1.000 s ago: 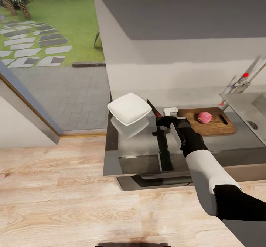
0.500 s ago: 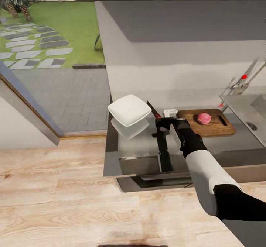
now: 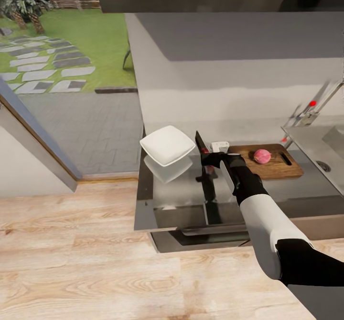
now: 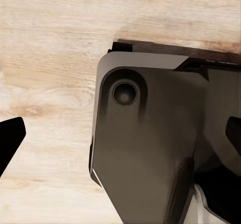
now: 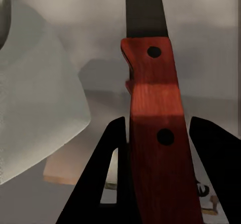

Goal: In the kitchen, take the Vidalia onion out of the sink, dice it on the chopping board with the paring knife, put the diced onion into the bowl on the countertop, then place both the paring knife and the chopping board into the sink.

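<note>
The head view looks forward and down from high over the kitchen counter. The right wrist view sits very near the paring knife, facing along its handle; these 2 views share the knife and bowl. The left wrist view faces down at the wooden floor.

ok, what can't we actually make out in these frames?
- Grey steel sink: the head view's right edge cuts off the basin, so its contents are unseen.
- Small pink onion on the dark brown wooden chopping board: too small to tell whether it is cut.
- Red-handled paring knife: the right wrist view's edge crops the blade tip.
- Left hand: its finger spacing is unclear in the left wrist view, where the robot's dark body blocks the middle.
</note>
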Controlling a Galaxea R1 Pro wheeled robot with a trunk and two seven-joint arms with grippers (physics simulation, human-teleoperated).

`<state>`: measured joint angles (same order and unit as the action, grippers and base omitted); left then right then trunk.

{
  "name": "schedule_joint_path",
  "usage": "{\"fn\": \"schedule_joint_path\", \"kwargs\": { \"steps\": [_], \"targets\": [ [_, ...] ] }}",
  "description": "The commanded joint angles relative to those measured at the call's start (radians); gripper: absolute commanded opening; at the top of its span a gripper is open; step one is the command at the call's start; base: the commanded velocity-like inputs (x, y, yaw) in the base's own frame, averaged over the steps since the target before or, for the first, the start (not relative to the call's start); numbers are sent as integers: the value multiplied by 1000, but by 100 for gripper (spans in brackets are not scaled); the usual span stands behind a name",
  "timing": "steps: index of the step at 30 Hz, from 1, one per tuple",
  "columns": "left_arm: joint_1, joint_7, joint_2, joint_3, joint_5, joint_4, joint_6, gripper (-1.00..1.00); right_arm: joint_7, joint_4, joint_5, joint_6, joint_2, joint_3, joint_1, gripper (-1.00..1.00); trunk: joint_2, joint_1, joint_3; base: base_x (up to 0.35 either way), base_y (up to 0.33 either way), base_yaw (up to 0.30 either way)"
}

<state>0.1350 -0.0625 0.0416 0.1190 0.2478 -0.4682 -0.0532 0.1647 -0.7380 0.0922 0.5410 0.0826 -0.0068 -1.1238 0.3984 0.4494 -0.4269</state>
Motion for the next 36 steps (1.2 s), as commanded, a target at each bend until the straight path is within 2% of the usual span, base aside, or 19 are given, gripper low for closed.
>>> {"fn": "schedule_joint_path", "kwargs": {
  "steps": [1,36],
  "targets": [
    [0,-7,1,8,10,-3,-5,100,6,-1,9,5,0,-1,-1,-100,2,1,0,0,0,0],
    [0,-7,1,9,11,3,-5,100,4,-3,11,5,0,-2,-1,-100,2,1,55,0,0,0]
  ]
}}
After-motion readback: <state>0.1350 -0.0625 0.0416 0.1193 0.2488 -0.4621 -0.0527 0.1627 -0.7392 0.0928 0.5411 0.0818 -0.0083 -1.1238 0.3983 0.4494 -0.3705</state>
